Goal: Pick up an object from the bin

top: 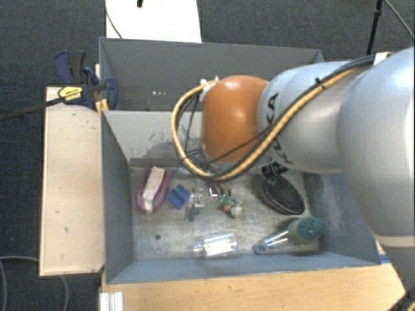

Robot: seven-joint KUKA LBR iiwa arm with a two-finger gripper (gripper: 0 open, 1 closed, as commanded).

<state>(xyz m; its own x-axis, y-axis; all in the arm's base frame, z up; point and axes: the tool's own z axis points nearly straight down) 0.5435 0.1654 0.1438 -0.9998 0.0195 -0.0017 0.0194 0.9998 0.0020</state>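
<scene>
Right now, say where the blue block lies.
Camera view, left half of the bin floor: the blue block sits just right of the pink-purple object.

A robotics lab: a big silver industrial arm (337, 122) with an orange wrist cover (233, 115) and looped cabling hangs over a grey metal bin (214, 63), on dark carpet (39, 44); a loose cable (26, 111) trails at nine o'clock.

Small blue block (178, 197), grey metal bit (194, 207), green-and-white trinket (229, 205), lying close together mid-floor of the bin (155, 238)
</scene>
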